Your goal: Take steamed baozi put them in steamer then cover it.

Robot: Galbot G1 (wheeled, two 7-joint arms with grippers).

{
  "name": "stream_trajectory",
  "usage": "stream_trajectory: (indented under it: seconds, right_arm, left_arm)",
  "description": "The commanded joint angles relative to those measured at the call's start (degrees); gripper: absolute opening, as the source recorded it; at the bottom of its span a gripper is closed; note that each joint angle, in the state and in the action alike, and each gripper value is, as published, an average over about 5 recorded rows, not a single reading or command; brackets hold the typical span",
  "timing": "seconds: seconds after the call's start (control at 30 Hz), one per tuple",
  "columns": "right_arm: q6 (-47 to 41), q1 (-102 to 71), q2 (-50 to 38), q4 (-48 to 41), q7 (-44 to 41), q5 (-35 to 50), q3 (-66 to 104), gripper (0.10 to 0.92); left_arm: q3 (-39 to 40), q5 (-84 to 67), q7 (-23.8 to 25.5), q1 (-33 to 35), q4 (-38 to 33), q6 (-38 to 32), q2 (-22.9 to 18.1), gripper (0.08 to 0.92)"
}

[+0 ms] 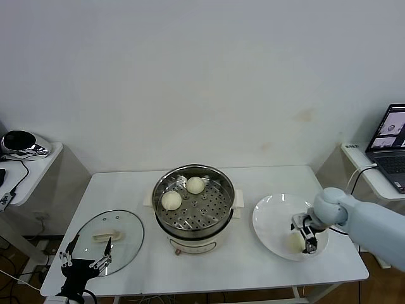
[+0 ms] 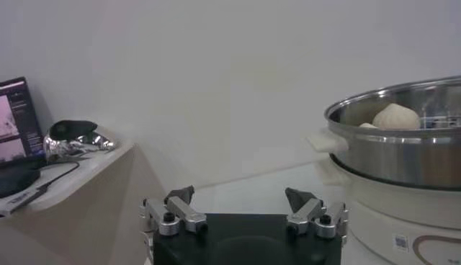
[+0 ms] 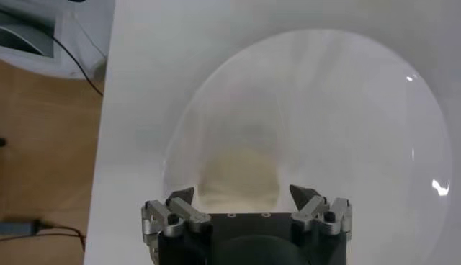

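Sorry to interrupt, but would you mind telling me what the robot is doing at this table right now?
It is loading steamed baozi into the steamer. Two baozi already sit on its perforated tray. The right gripper is down over the white plate, open around another baozi there, not yet closed on it. The left gripper waits open at the table's front edge, by the glass cover, which lies flat on the table beside the steamer, so covering is not yet done.

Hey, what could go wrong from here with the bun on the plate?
The right claw is open around the last visible baozi near the near rim of the plate; a skewed close may squash it or nudge it off. The carry must also clear the raised wall of the steamer.
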Motion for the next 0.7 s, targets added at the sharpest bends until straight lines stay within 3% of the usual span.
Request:
stream_trajectory:
  seconds: [0.03,0.27,0.5,0.7]
  right_arm:
    - [-0.17,-1.12,1.34,-1.39,0.49,-0.61,0.88,0.727]
    - [-0.02,1.08,-0.72,0.46,-0.92,1.26,1.74,0.625]
    - [-0.35,14.87,-3.05,3.57,-3.67,8.48,-1.13,0.621]
    - [-0.49,33.34,1.64,2.59,-4.11,16.02,-9.3,0.628]
  left_arm:
    - [-0.05,-0.01,-0.02,0.0,0.1,-0.05,-0.01,0.823]
    - [-0.09,-0.06,-0.05,-0.06,-0.05,-0.06,0.0,0.823]
    - [-0.21,-0.1,0.0,-0.14,-0.19,0.0,0.4,0.823]
    - [-0.02,-0.21,0.04,-0.32,-0.55,0.07,0.63,0.823]
